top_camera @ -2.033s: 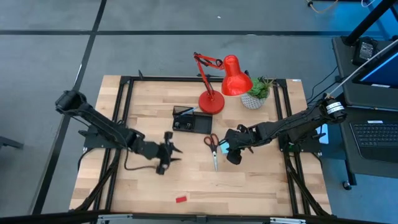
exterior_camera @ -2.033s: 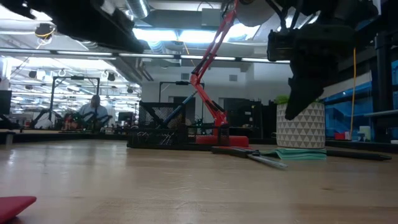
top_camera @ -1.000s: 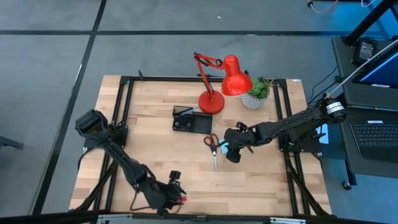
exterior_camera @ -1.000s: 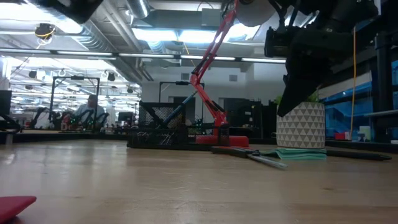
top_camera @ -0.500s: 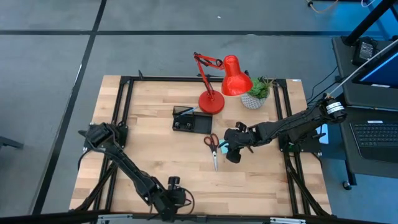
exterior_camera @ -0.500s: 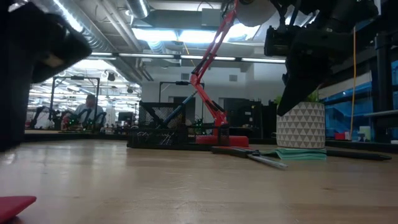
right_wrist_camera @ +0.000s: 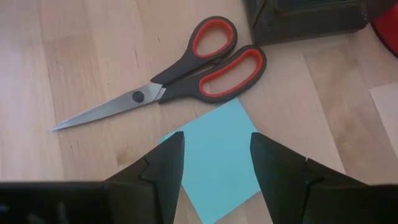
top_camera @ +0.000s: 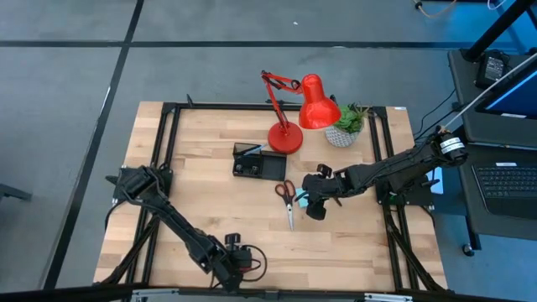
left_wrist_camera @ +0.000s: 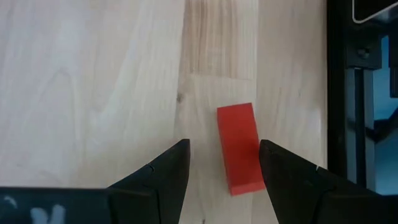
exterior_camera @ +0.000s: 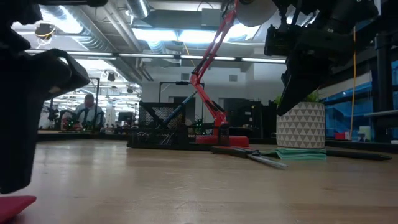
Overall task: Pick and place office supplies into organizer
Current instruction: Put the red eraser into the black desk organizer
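Note:
A small red block [left_wrist_camera: 238,149] lies flat on the wood near the table's near edge. My left gripper [left_wrist_camera: 224,144] hovers open just above it, one finger on each side; in the high view the gripper [top_camera: 239,262] hides the block. The low view shows the block [exterior_camera: 15,204] below the dark finger. My right gripper [right_wrist_camera: 217,135] hangs open over the cyan sticky-note pad [right_wrist_camera: 217,158], beside the red-handled scissors [right_wrist_camera: 186,68]. The black organizer [top_camera: 258,163] stands farther back, near the table's middle.
A red desk lamp [top_camera: 289,134] and a potted plant [top_camera: 346,126] stand behind the organizer at the far edge. The black table frame [left_wrist_camera: 348,93] runs close beside the red block. Bare wood lies between the two grippers.
My left gripper has come down over the red block at the near edge, rolling its wrist as it sank, and stays open. In the low view it has dropped into the picture at the left. The right arm has kept still.

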You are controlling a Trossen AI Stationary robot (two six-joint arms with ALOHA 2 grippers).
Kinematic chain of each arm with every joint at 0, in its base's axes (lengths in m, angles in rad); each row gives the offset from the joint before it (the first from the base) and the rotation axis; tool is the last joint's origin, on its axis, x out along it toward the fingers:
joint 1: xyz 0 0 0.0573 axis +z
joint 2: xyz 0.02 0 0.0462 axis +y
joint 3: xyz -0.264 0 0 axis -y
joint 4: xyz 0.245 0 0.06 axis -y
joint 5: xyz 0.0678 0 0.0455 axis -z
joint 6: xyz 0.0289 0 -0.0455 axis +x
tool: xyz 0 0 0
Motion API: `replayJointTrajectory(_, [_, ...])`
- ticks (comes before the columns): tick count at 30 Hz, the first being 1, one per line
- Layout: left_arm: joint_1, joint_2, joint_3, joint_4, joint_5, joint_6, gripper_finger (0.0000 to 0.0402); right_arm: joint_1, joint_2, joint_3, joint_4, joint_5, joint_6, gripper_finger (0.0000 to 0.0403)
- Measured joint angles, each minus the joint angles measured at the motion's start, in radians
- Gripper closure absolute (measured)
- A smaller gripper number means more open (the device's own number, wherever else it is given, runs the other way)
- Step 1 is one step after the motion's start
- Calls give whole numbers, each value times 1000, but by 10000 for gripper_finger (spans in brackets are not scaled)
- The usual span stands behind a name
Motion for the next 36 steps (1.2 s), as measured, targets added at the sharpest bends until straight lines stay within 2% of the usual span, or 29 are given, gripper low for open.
replayJointTrajectory(15, [3, 59, 7, -1, 27, -19, 216, 0, 0, 0, 0, -1, -1, 217])
replayJointTrajectory(20, [6, 59, 6, -7, 65, -33, 232, 0, 0, 0, -1, -1, -1, 217])
replayJointTrajectory(36, [2, 71, 23, -37, 61, -24, 257, 0, 0, 0, -2, -1, -1, 217])
